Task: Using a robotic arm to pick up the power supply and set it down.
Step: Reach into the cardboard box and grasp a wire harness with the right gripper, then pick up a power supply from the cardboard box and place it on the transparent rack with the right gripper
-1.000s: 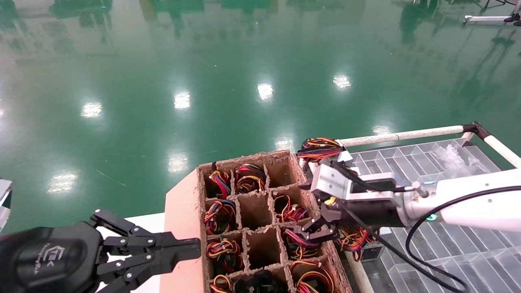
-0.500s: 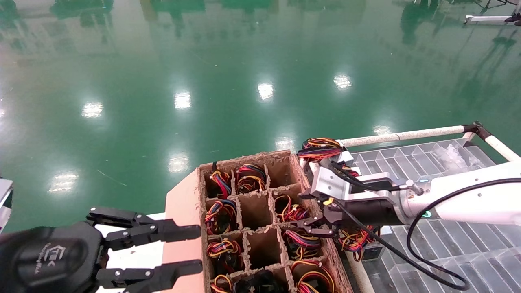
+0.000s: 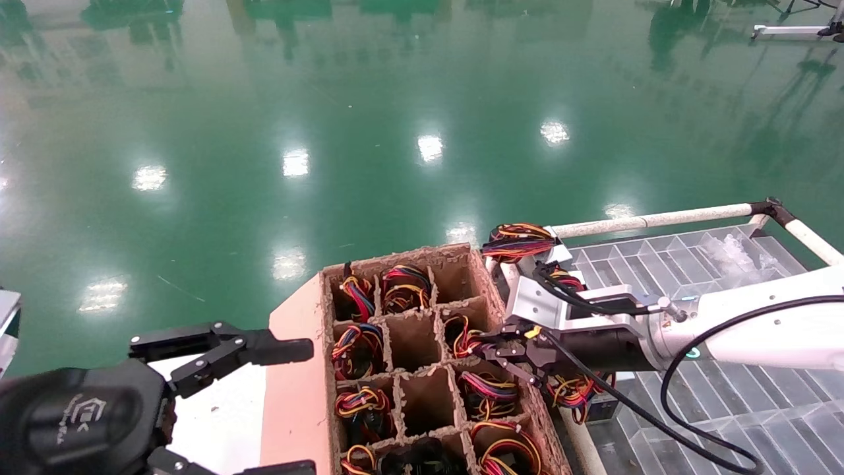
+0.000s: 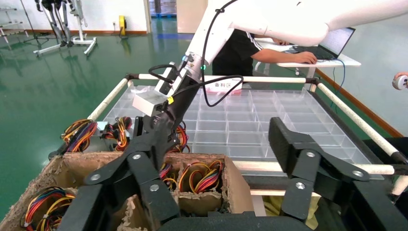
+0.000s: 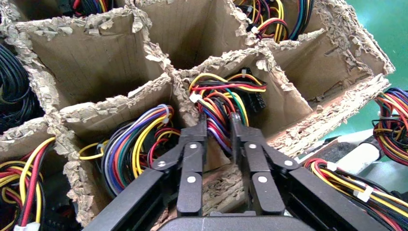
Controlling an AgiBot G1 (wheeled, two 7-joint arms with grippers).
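Observation:
A brown cardboard box (image 3: 395,257) is split into cells, and most cells hold wire bundles. The power supply (image 3: 463,340) sits in a cell of the right column; only its loose red, purple and yellow wires and a black connector (image 5: 226,94) show. My right gripper (image 3: 486,343) reaches into that cell from the right. In the right wrist view the right gripper (image 5: 219,124) is closing on those wires, with purple and red strands between its fingers. Left of the box, my left gripper (image 3: 290,409) hangs wide open, holding nothing.
A clear plastic compartment tray (image 3: 692,264) with a white rail (image 3: 659,218) lies right of the box. Other wire-bundled units rest at its near corner (image 3: 517,241) and beside the box (image 3: 573,389). Two middle cells (image 3: 412,340) hold nothing. A person (image 4: 231,53) works at a laptop beyond the tray.
The right gripper sank toward the cell and its fingers are closing on the wires. The left gripper's fingers spread much wider apart.

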